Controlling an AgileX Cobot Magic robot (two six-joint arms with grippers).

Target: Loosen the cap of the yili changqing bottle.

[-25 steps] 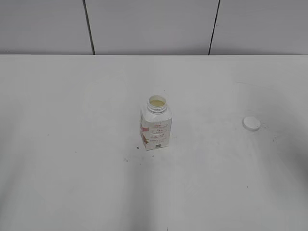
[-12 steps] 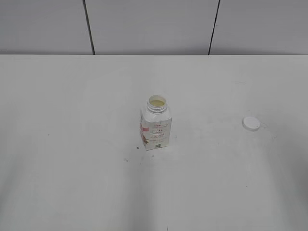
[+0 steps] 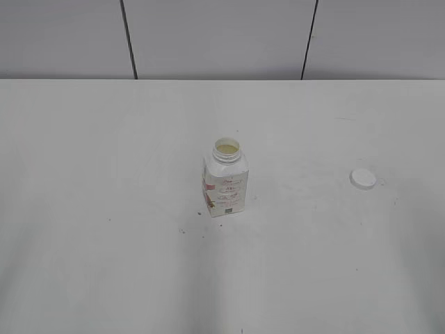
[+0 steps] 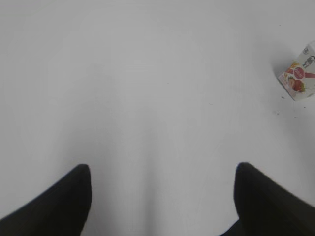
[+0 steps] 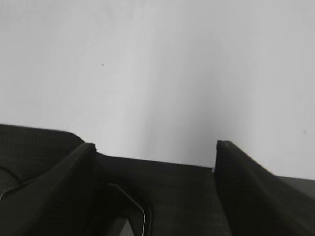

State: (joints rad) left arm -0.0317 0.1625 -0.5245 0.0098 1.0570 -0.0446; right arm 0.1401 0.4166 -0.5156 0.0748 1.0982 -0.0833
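Observation:
The yili changqing bottle [image 3: 225, 182] stands upright mid-table in the exterior view, white with pink-red print, its neck open and pale liquid showing inside. Its base corner also shows at the right edge of the left wrist view [image 4: 299, 79]. The white cap [image 3: 363, 179] lies flat on the table, far to the bottle's right. Neither arm shows in the exterior view. My left gripper [image 4: 162, 184] is open and empty over bare table, well left of the bottle. My right gripper [image 5: 155, 150] is open and empty, over a dark surface at the table's edge.
The white table [image 3: 104, 209] runs back to a grey panelled wall [image 3: 208, 35] with dark seams. Small dark specks lie on the table by the bottle's base. A dark surface [image 5: 167, 196] fills the bottom of the right wrist view.

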